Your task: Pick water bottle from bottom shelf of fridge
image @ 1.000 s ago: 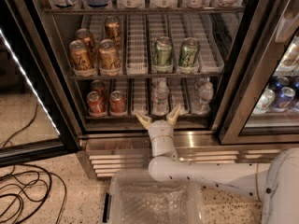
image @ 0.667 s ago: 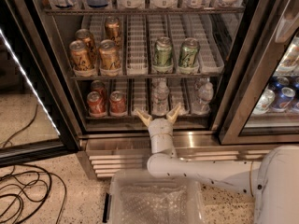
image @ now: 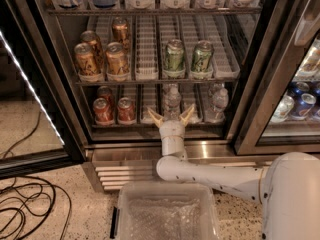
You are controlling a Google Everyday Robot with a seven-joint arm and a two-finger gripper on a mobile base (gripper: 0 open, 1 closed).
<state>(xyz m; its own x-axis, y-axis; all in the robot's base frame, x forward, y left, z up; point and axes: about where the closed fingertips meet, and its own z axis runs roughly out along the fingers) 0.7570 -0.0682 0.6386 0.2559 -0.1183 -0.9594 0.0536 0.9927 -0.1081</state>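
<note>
The fridge stands open, with its black-framed door swung out at the left. On the bottom shelf a clear water bottle with a white cap stands in the middle lane. A second one stands to its right. My gripper is at the shelf's front rail, directly in front of the middle bottle. Its two tan fingers are spread open on either side of the bottle's base. They hold nothing. My white arm reaches in from the lower right.
Three red cans stand at the left of the bottom shelf. Brown cans and green cans stand on the shelf above. A clear plastic bin sits on the floor below my arm. Black cables lie at the lower left.
The gripper has moved a little forward toward the middle bottle, with its fingers still spread. The bottles and cans have not moved.
</note>
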